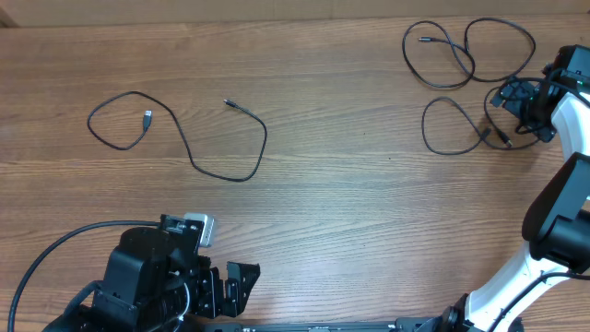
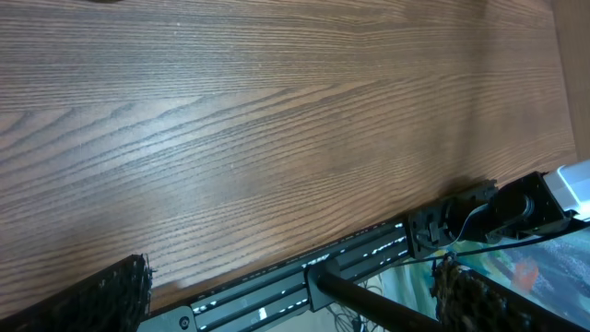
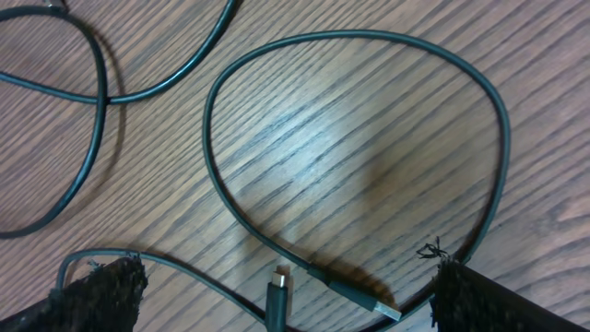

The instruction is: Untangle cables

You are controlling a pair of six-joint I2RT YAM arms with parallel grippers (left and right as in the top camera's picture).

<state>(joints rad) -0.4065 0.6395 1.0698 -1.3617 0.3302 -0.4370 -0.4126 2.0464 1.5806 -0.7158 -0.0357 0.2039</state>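
Cables (image 1: pixel 425 129) mostly sat looped in the worktop's (image 1: pixel 369 212) far right corner, with one cable (image 1: pixel 241 179) sprawled near the left edge. Right gripper (image 3: pixel 288 290) hovered wide open over those loops. The left gripper (image 1: pixel 235 286) was open too, empty, at the near edge.

One thin black cable (image 1: pixel 241 179) lies alone on the left of the table, spread in an open wavy line with a loop at its left end. Its two small plugs lie apart. At the far right, the other black cables (image 1: pixel 471 61) lie in several open loops that cross one another. One wide loop (image 3: pixel 355 37) ends in a silvery plug (image 3: pixel 384 311), with a second plug (image 3: pixel 277 286) just beside it.
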